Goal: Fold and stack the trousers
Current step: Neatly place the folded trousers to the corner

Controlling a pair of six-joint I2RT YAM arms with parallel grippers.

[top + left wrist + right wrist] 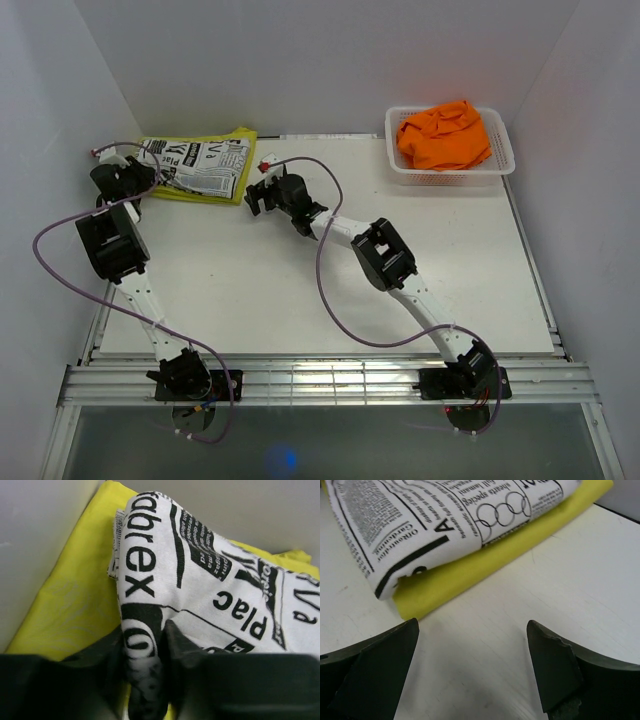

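The newspaper-print trousers (205, 158) lie folded on the folded yellow trousers (236, 135) at the table's back left. My left gripper (140, 172) is opening around a fold of the newspaper-print trousers (200, 570) at their left edge, with the yellow trousers (70, 605) underneath. My right gripper (256, 195) is open and empty just right of the stack; in the right wrist view its fingers (385, 665) hover over bare table in front of the print trousers (420, 515) and yellow trousers (470, 570). The orange trousers (445, 135) lie crumpled in the basket.
A white lattice basket (500, 165) stands at the back right. White walls enclose the table (300, 280) on the left, back and right. Purple cables loop from both arms over the table.
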